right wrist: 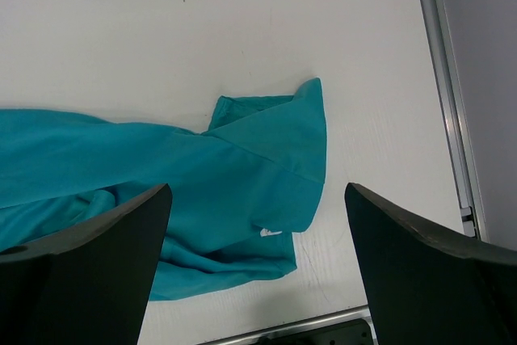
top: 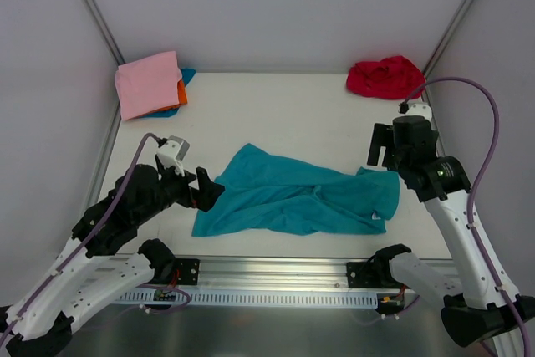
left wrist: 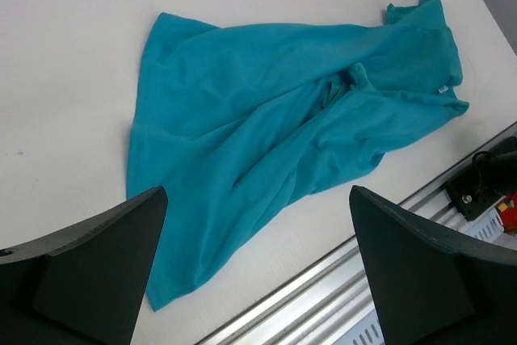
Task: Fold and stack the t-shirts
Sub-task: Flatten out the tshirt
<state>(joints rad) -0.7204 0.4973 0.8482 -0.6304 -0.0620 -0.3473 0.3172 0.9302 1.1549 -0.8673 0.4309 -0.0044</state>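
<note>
The crumpled teal cloth t-shirt (top: 297, 198) is lying lengthwise, left to right, between the arms. The left gripper (top: 207, 191) and right gripper (top: 383, 148) are hanging spread and empty over opposite ends, seemingly equally near.

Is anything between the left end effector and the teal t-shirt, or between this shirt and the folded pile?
Nothing visible. The left end effector hangs open over the teal t-shirt; only bare table lies between that shirt and the folded pile.
</note>
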